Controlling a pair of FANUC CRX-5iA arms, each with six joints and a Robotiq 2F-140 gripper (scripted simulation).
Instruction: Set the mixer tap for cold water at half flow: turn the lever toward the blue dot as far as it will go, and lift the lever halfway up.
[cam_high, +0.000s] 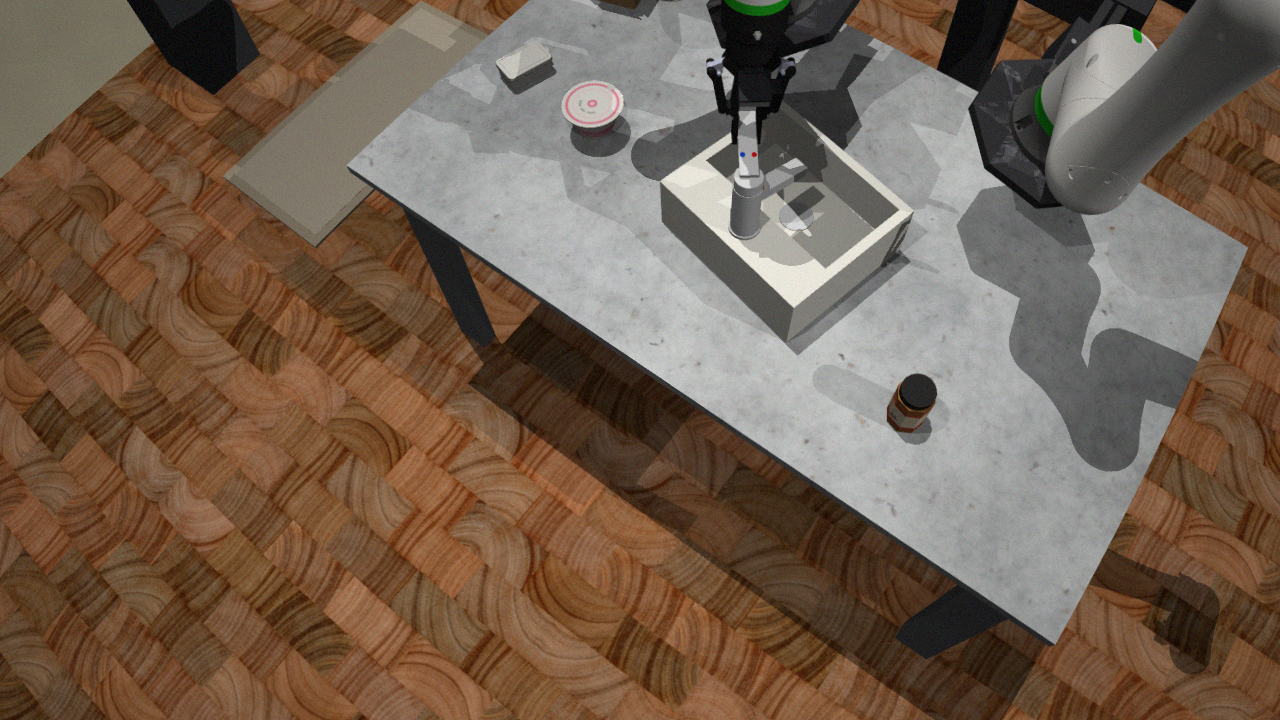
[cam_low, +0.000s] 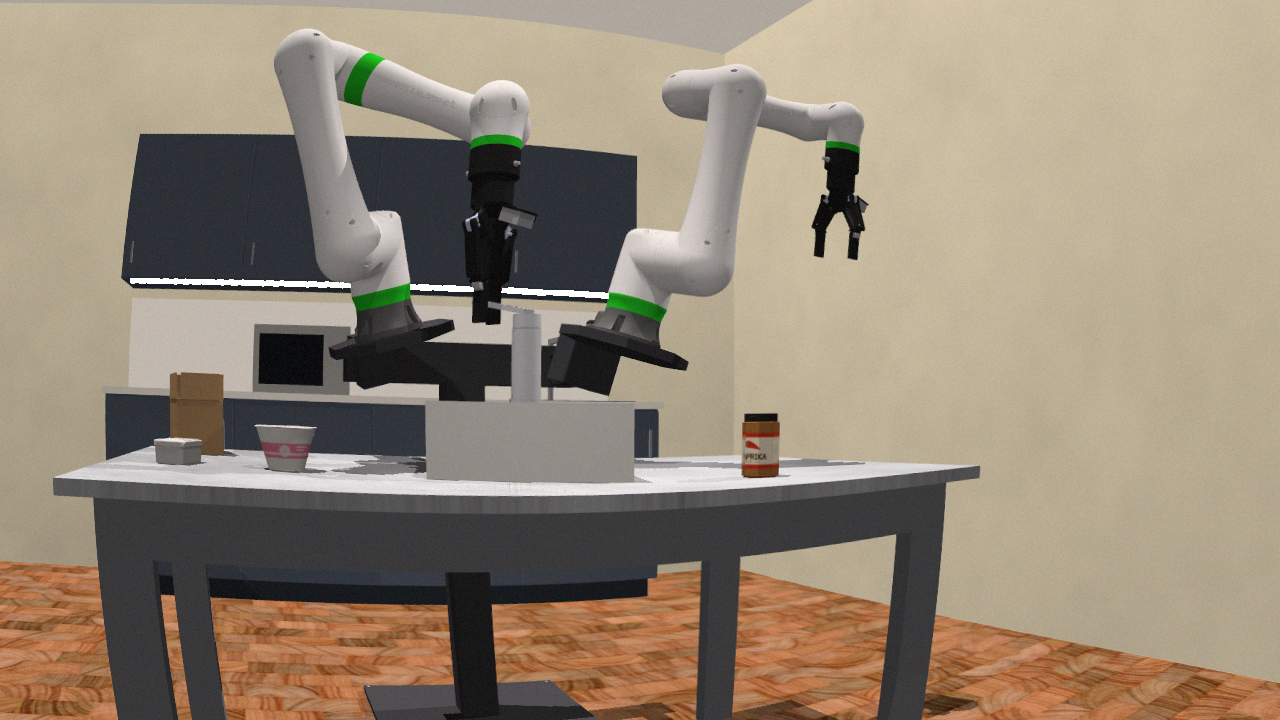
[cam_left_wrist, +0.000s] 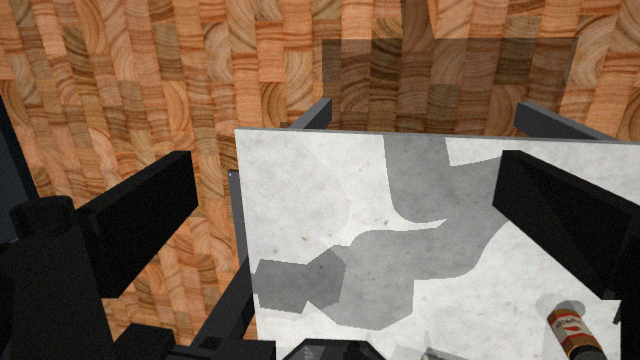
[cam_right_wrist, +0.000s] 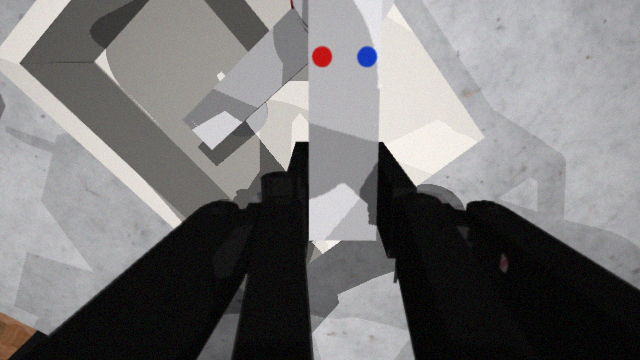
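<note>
Since the right claw (cam_high: 747, 140) (cam_low: 486, 317) (cam_right_wrist: 338, 166) pinches the lever (cam_high: 748, 164) (cam_low: 508, 308) (cam_right_wrist: 344, 95), nearly closed, it should arc gently up to halfway; the left claw (cam_low: 836, 254) (cam_left_wrist: 345, 178) gapes empty.

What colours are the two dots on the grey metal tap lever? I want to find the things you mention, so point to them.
Red (cam_high: 754, 154) (cam_right_wrist: 322, 56) and blue (cam_high: 742, 154) (cam_right_wrist: 367, 56); the right wrist view shows them best.

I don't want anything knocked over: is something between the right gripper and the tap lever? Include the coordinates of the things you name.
Nothing visible is in the way: the right gripper (cam_high: 747, 134) (cam_low: 486, 320) (cam_right_wrist: 338, 166) is already closed around the tap lever (cam_high: 749, 164) (cam_low: 512, 308) (cam_right_wrist: 343, 100), its fingers against both sides.
</note>
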